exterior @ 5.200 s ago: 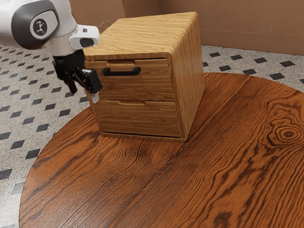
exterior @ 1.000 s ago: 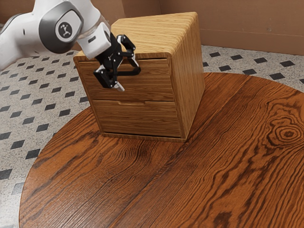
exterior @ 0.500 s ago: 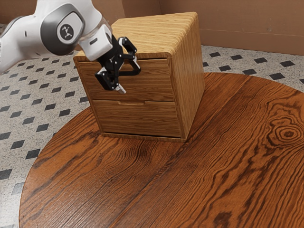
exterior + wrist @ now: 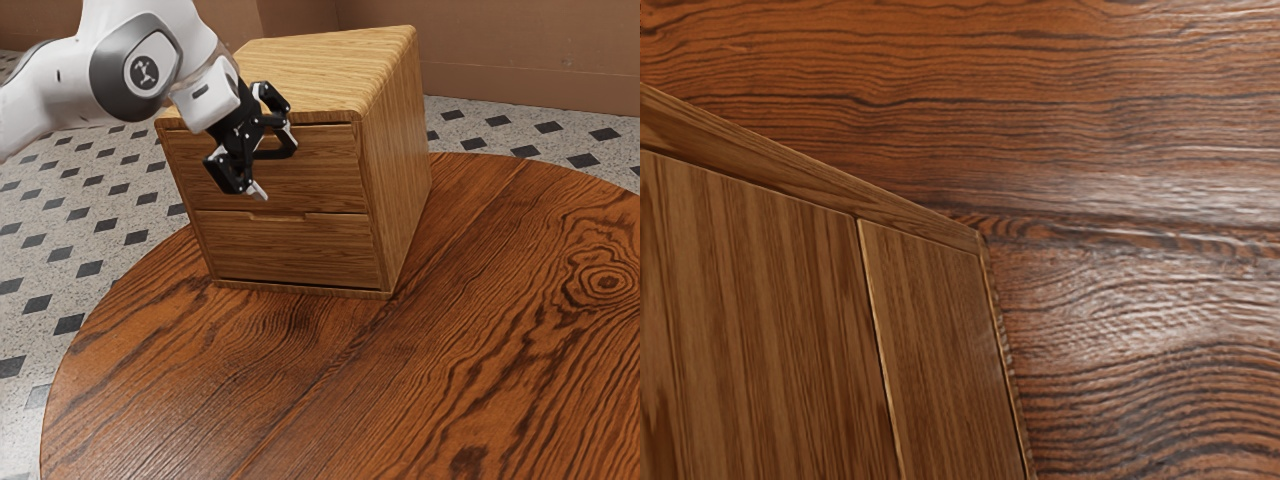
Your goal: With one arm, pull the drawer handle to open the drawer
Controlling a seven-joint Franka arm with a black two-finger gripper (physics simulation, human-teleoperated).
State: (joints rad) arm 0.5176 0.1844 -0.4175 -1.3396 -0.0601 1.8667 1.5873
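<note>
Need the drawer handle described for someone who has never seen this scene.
On the round dark wood table stands a light wooden cabinet with two stacked drawers. The handle is the black bar on the upper drawer front, with the hand right at it. The lower drawer has only a shallow notch, no black bar.

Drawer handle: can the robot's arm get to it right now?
Probably yes. The arm's fingers sit open right at the black handle on the top drawer, and nothing stands between them.
</note>
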